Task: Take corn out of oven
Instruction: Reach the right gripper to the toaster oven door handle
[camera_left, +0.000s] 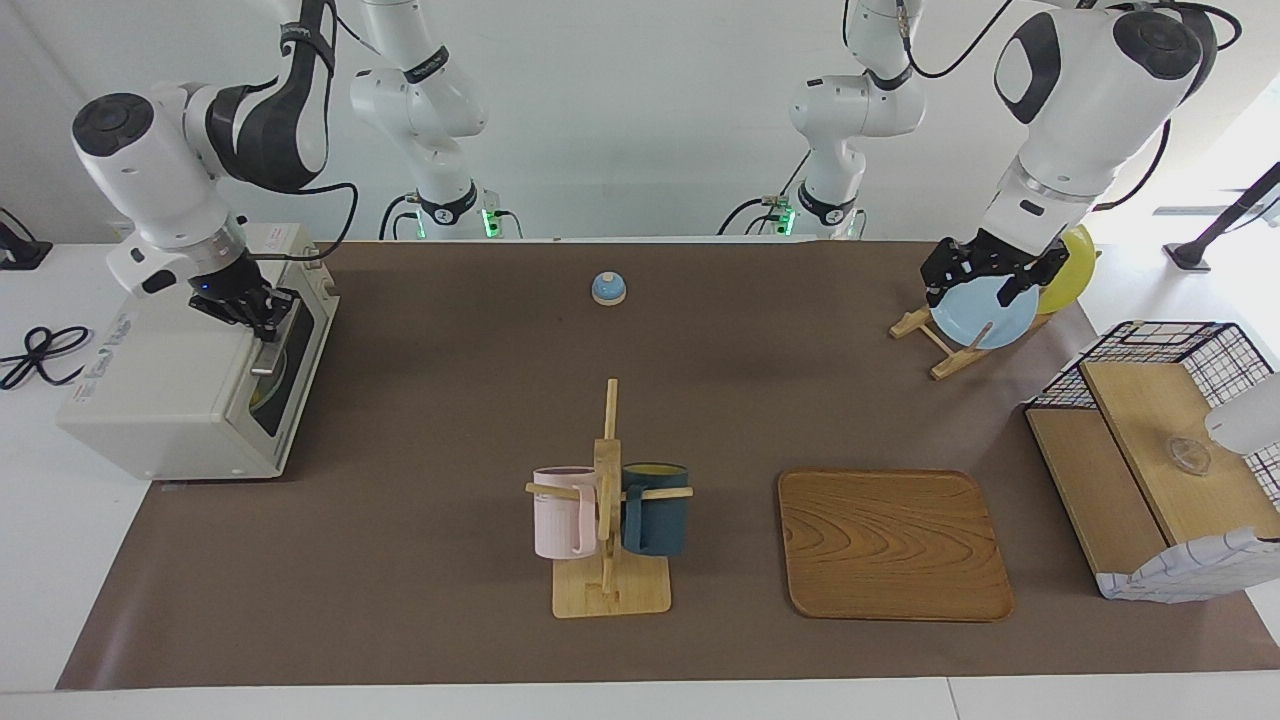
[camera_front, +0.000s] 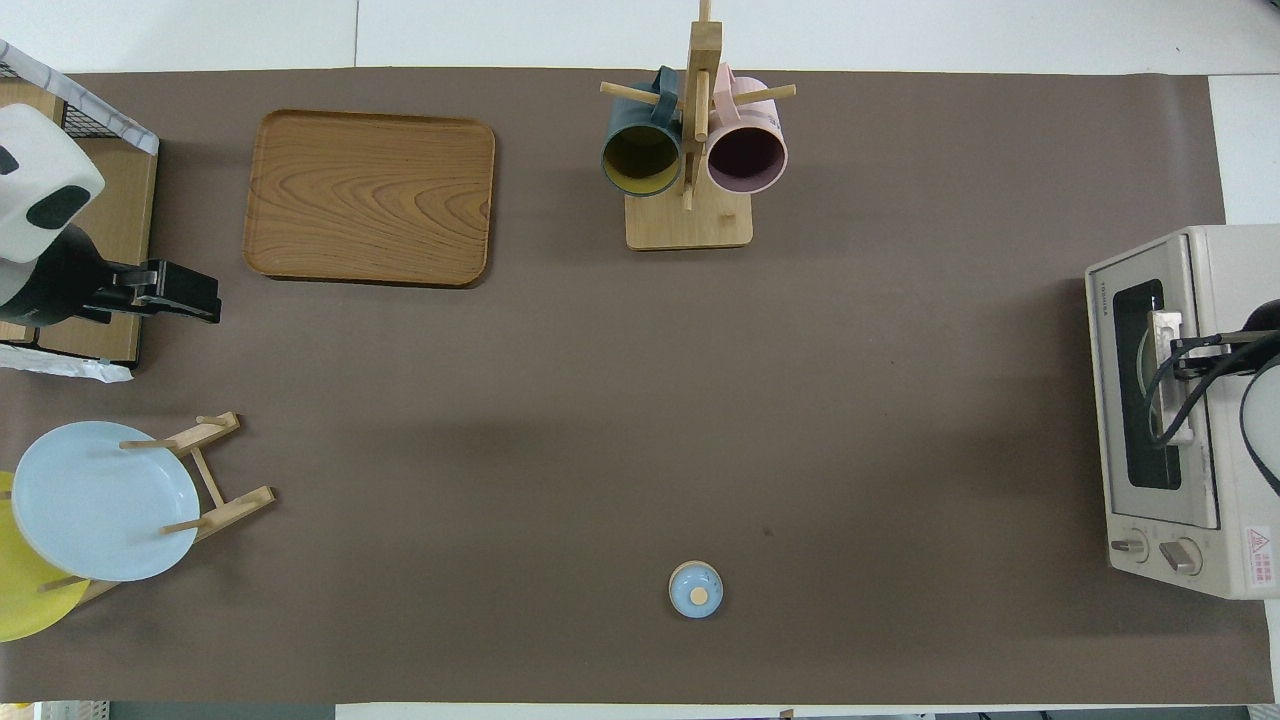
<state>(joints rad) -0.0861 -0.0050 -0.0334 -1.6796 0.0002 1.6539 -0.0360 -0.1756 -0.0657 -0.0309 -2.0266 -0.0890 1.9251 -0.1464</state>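
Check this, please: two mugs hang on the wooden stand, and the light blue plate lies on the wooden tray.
No: the light blue plate stands in its wooden rack, not on the wooden tray, as the facing view shows. The rest is right.
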